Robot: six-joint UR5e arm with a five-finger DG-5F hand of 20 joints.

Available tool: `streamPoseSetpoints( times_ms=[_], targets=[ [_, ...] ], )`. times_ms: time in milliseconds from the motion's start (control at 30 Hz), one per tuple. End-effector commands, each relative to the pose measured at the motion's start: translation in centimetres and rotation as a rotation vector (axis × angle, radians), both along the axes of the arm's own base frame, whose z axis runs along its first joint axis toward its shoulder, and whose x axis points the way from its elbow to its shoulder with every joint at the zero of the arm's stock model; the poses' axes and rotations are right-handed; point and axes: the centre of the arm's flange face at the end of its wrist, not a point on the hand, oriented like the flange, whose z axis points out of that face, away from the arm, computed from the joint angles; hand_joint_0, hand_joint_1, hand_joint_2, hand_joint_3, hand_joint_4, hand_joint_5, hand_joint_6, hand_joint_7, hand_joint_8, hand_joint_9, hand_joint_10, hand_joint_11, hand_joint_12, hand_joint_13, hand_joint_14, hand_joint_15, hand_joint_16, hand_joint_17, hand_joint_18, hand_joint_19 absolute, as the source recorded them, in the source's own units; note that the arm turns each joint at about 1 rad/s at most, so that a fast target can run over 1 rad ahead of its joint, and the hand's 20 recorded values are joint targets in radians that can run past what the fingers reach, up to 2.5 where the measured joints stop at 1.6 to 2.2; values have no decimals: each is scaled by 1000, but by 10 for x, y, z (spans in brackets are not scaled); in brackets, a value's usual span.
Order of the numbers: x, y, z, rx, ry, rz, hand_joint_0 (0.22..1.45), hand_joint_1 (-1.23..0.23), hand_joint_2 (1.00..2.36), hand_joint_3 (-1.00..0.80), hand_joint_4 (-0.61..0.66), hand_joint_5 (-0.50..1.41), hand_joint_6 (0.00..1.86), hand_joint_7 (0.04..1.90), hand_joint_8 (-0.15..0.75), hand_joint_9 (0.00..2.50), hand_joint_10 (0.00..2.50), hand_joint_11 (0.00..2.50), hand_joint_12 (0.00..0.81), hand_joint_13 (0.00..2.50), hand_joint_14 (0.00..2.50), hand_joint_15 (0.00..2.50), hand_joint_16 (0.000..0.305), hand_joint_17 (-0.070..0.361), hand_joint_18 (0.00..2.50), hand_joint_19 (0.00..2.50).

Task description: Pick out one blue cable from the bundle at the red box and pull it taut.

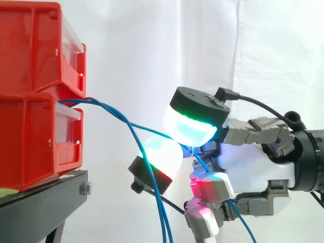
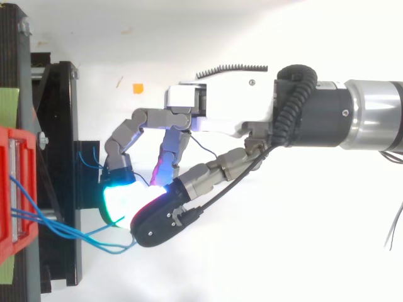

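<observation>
Blue cable (image 1: 116, 112) off edge of red bins (image 1: 30, 126) — hand (image 1: 253, 167) pinches it midair

The arm (image 2: 371, 114) reaches level toward the red bins (image 1: 35, 96). The hand (image 1: 255, 167) sits near them, apart, fingers curled, its glowing pads (image 1: 190, 126) pinching a blue cable (image 1: 117, 114).
</observation>
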Motion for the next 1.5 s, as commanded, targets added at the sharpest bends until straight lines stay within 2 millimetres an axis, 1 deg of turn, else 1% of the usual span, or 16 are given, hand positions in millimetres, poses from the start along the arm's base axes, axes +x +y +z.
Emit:
streamPoseSetpoints(
  times_ms=[0, 167, 300, 333, 400, 600, 667, 700, 733, 867, 1100, 1467],
  targets=[
    [-4, -1, 5, -11, 21, 3, 607, -769, 1022, -156, -47, -79, 919, 1048, 308, 1401, 25, 750, 383, 1196, 22, 610, 51, 116, 1006, 573],
    [-18, 3, 28, -48, 78, 25, 605, -764, 1022, -152, -49, -78, 916, 1057, 308, 1407, 22, 752, 380, 1194, 22, 612, 51, 116, 1004, 567],
    [-27, 2, 38, -96, 115, 23, 603, -766, 1022, -136, -50, -72, 913, 1085, 307, 1423, 25, 752, 380, 1197, 21, 611, 52, 116, 1010, 572],
    [-28, 1, 44, -100, 112, 22, 604, -770, 1022, -131, -53, -70, 912, 1092, 311, 1432, 22, 762, 385, 1203, 21, 611, 52, 117, 1017, 566],
    [-31, 2, 49, -115, 122, 24, 606, -772, 1022, -126, -55, -68, 912, 1097, 311, 1440, 24, 757, 387, 1210, 20, 605, 52, 117, 1023, 573],
    [-39, 1, 48, -129, 178, 29, 606, -771, 1022, -119, -58, -67, 912, 1106, 308, 1446, 25, 761, 387, 1209, 22, 611, 52, 118, 1023, 565],
    [-40, 2, 53, -129, 177, 29, 605, -772, 1023, -113, -59, -66, 912, 1094, 314, 1449, 24, 761, 389, 1208, 22, 611, 52, 118, 1023, 571],
    [-40, 2, 53, -128, 180, 24, 606, -773, 1022, -114, -60, -66, 912, 1097, 312, 1455, 24, 762, 387, 1209, 21, 607, 52, 118, 1026, 572],
    [-41, 2, 58, -127, 174, 19, 606, -772, 1022, -117, -59, -66, 912, 1105, 315, 1454, 24, 761, 389, 1209, 20, 605, 52, 118, 1026, 573],
    [-44, 3, 62, -130, 186, 0, 605, -773, 1023, -112, -58, -65, 911, 1104, 311, 1453, 24, 762, 389, 1210, 20, 600, 53, 118, 1028, 569],
    [-44, 4, 61, -80, 189, -7, 607, -772, 1022, -119, -58, -65, 912, 1094, 318, 1454, 24, 760, 389, 1207, 24, 599, 53, 119, 1030, 572],
    [-41, 8, 61, -82, 166, -6, 609, -771, 1022, -122, -55, -65, 911, 1103, 320, 1455, 25, 746, 387, 1204, 22, 602, 53, 118, 1027, 568]
  ],
)
